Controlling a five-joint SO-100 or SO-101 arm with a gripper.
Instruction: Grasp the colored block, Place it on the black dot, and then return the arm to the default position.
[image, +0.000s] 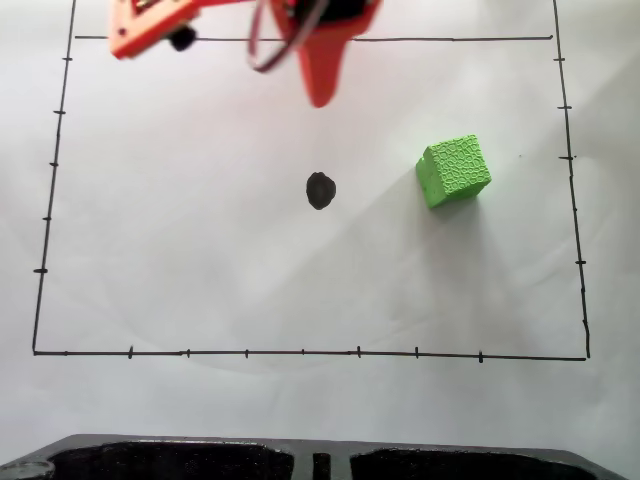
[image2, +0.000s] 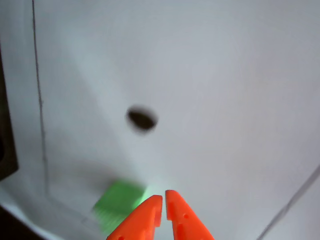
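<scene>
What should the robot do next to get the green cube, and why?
Probably swing toward the green cube and open up. The gripper holds nothing, its orange tips nearly touching, and the cube sits apart from the black dot, to its right in the fixed view.

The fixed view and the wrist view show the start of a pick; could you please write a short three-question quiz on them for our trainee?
1. True or false: in the fixed view the colored block lies on the black dot.
2. Multiple choice: in the fixed view the block lies (A) left of the dot, (B) right of the dot, (C) below the bottom border line.
3. Fill in: in the wrist view the fingertips of the gripper are nearly ____ with nothing between them.

Key
1. False; the block sits apart from the dot on bare paper.
2. B.
3. Together.
</scene>
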